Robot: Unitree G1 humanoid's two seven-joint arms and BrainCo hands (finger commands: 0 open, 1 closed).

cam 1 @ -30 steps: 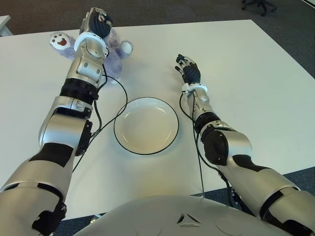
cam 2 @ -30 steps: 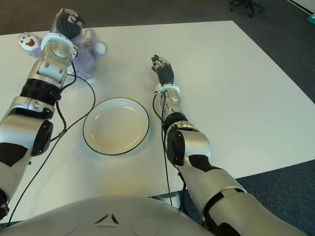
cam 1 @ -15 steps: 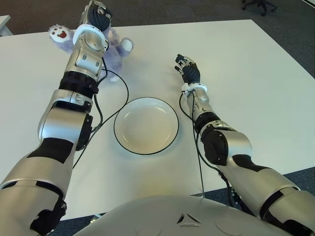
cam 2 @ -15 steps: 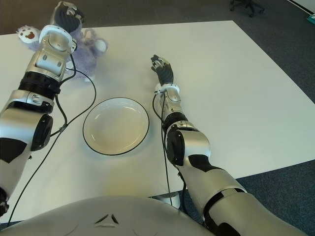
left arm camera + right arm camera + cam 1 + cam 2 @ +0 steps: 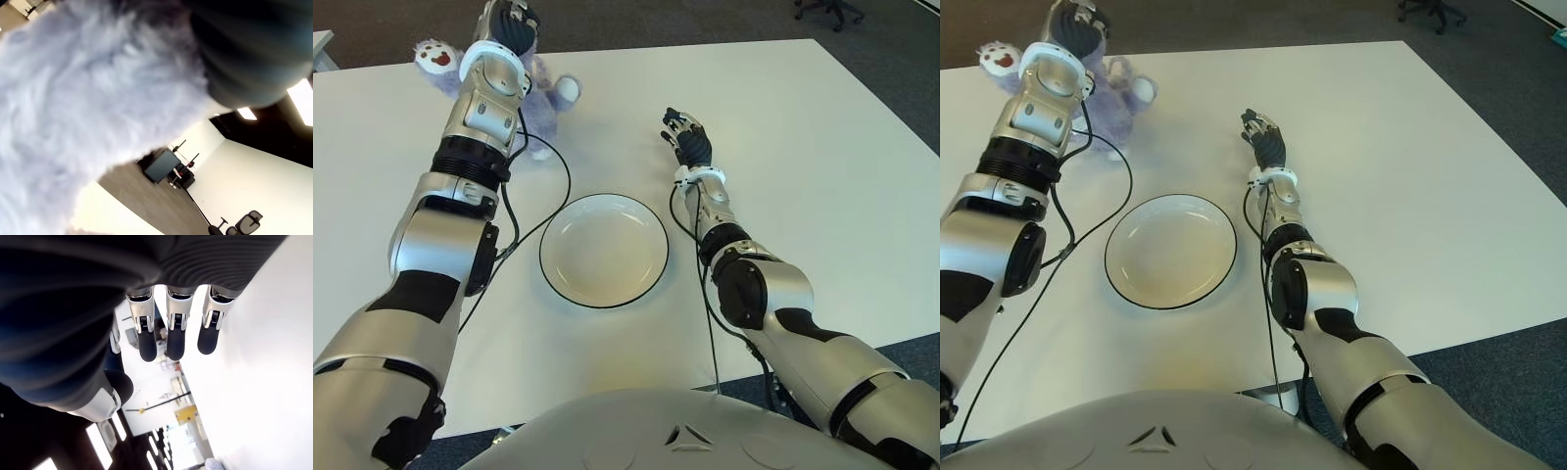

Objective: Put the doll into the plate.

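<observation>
We see a white table (image 5: 822,157) with a white plate (image 5: 604,250) near its middle, dark line around the rim, nothing in it. The doll (image 5: 540,93), a pale purple plush animal, is at the far left part of the table, well apart from the plate. One white paw pad with a red mark (image 5: 437,57) sticks out on the left side of the arm; another white paw (image 5: 567,89) shows on the right side.

Our left hand (image 5: 512,20) is over the doll at the table's far edge, arm stretched forward. In the left wrist view purple fur (image 5: 73,107) fills most of the picture and presses right against the dark palm, so we note the hand as closed on the doll. We cannot tell whether the doll is off the table or not.

Our right hand (image 5: 688,136) shows to the right of the plate, somewhat farther away, apart from it. In the right wrist view its fingers (image 5: 147,340) hang straight and loose, gripping nothing.

A black cable (image 5: 543,191) loops from the left forearm across the table and runs just beside the plate's left rim. Grey carpet (image 5: 891,69) lies beyond the table.
</observation>
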